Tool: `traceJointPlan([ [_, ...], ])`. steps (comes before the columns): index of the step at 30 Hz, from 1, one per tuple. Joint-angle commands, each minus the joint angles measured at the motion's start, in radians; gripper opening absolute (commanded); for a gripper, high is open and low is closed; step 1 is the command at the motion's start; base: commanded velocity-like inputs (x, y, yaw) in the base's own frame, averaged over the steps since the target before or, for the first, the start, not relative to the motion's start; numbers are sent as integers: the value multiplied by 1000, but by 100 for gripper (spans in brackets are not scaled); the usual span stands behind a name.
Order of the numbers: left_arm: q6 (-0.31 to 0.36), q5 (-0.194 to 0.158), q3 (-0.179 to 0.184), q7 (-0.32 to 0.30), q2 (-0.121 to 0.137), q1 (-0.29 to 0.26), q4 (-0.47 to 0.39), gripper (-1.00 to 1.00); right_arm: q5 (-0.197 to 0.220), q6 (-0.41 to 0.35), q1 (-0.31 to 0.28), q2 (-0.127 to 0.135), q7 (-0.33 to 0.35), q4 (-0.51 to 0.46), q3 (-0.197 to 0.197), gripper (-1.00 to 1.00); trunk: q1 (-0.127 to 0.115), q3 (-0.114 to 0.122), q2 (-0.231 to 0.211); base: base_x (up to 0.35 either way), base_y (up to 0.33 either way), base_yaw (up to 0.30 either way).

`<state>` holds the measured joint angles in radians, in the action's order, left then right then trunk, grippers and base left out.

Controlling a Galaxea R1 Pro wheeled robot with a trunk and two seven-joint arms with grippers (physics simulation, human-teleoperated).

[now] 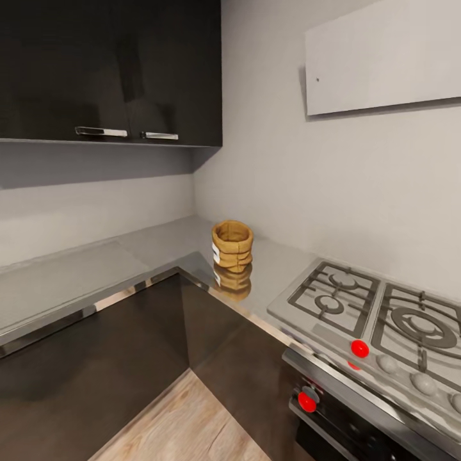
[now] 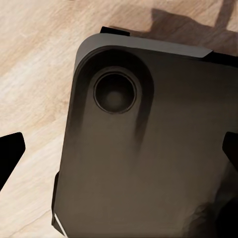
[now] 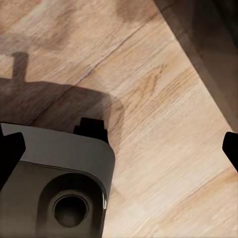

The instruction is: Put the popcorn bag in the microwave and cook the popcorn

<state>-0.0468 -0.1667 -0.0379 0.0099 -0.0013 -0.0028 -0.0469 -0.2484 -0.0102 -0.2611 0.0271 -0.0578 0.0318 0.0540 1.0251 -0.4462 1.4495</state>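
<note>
Where the counter (image 1: 70, 282) turns its inner corner, the popcorn bag (image 1: 232, 246) stands upright near the shiny edge, stove (image 1: 378, 320) well apart. Both my fingers (image 2: 10, 156) (image 3: 11, 151) are spread wide, empty, over wood floor (image 3: 163, 114).

We see even, soft lighting in the head view. The worktop (image 1: 83, 282) is glossy: the popcorn bag (image 1: 232, 246) mirrors in it, and its front edge glints. A shadow band lies under the wall cabinets (image 1: 109, 70). Straight lines stay straight out to the edges. Both wrist views are slightly soft; shadows of the robot base (image 2: 144, 148) fall on the wooden floor (image 3: 163, 114).
</note>
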Motion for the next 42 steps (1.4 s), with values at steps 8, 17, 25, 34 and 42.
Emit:
traceJointPlan([
  [8,-16,-4,-3,1,0,0,1,100,-10,-2,-1,-1,-4,2,6,100,-31,24,-55,0,0,0],
  [17,-16,-4,-4,1,0,0,1,100,-11,-2,-1,-1,-4,2,6,100,-65,52,-118,0,0,0],
  [25,-16,-4,-4,1,0,0,1,100,-11,-2,-1,-1,-4,2,6,100,-96,77,-174,0,0,0],
  [34,-17,-4,-4,1,2,0,1,100,-11,-2,-1,-1,-3,2,6,100,-130,106,-237,0,0,0],
  [42,-16,-4,-4,1,0,0,1,100,-11,-2,-1,-1,-4,2,5,100,-161,131,-293,0,0,0],
])
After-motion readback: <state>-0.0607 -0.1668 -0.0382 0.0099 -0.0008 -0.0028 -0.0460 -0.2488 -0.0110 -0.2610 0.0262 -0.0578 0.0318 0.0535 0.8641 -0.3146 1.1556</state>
